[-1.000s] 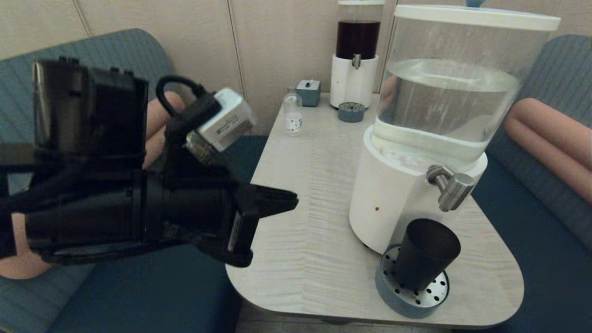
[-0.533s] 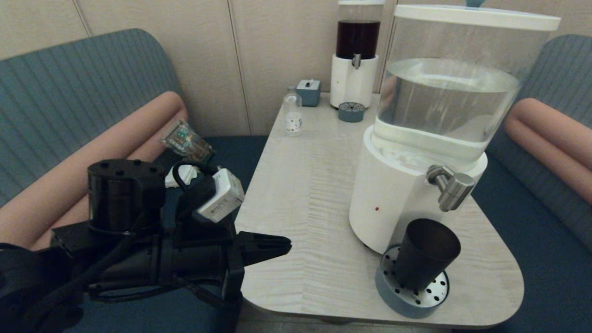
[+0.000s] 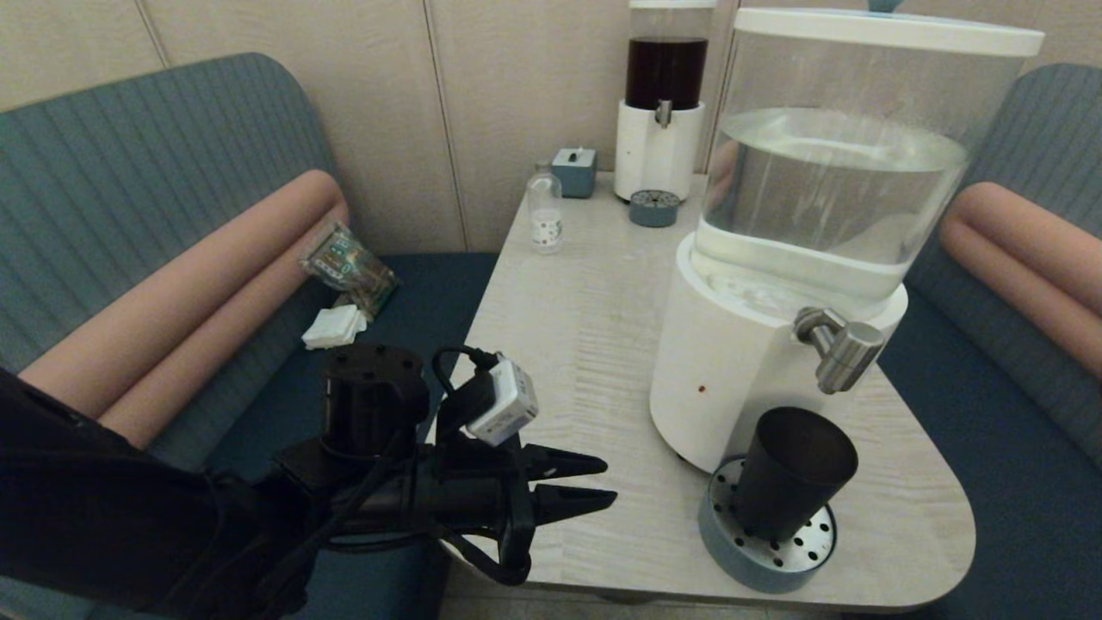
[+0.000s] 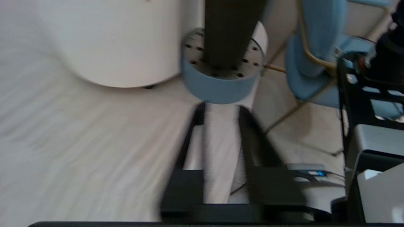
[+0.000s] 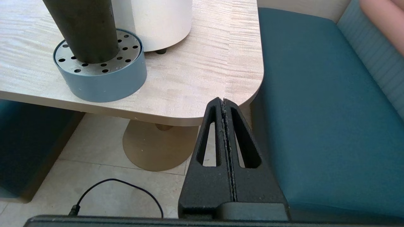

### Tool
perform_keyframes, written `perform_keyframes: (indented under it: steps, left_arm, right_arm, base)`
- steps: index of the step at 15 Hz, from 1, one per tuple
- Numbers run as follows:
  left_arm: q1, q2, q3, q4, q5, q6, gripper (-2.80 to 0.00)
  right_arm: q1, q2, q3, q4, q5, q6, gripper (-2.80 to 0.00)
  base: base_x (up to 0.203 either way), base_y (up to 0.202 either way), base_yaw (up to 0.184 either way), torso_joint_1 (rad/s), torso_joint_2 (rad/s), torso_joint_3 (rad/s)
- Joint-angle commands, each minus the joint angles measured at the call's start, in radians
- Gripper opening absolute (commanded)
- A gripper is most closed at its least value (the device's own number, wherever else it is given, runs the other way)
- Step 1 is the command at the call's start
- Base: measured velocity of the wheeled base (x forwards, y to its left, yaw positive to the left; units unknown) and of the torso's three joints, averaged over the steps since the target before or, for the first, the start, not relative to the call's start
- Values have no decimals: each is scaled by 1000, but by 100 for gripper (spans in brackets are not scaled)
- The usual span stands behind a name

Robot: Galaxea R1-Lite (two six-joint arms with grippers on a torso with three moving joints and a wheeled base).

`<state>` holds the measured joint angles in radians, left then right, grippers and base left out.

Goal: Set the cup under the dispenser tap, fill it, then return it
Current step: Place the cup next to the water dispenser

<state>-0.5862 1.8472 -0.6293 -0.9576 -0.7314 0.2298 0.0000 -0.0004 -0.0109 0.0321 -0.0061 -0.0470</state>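
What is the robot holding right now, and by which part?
Nothing is held. The left gripper is open beside the table's near edge, apart from the cup on the drip tray. The right gripper is shut on nothing.

The dark tapered cup [image 3: 794, 472] stands upright directly beneath the brushed-metal dispenser tap [image 3: 839, 347].

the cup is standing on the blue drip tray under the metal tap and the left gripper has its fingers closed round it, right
Not quite. The cup does stand on the blue drip tray under the metal tap, but the left gripper is open and apart from it, over the table. The head view shows this.
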Motion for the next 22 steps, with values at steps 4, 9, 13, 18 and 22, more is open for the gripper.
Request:
perform_keyframes:
  steps: [4, 9, 13, 18, 22]
  left_arm:
    - [-78, 131, -59, -150, 1, -25, 0]
    - [-130, 213, -135, -292, 11, -142, 0]
    - [-142, 256, -198, -292, 30, -143, 0]
    - [-166, 309, -228, -294, 31, -144, 0]
    - [-180, 373, -299, -293, 41, -145, 0]
  right_arm:
    - [0, 0, 0, 0, 0, -1, -280]
    - [0, 0, 0, 0, 0, -1, -280]
    - [0, 0, 0, 0, 0, -1, -280]
    - [0, 0, 0, 0, 0, -1, -280]
    - [0, 0, 0, 0, 0, -1, -280]
  base:
    - [0, 0, 0, 0, 0, 0]
    - [0, 0, 0, 0, 0, 0]
    - [0, 0, 0, 0, 0, 0]
    - [0, 0, 0, 0, 0, 0]
    - [0, 0, 0, 0, 0, 0]
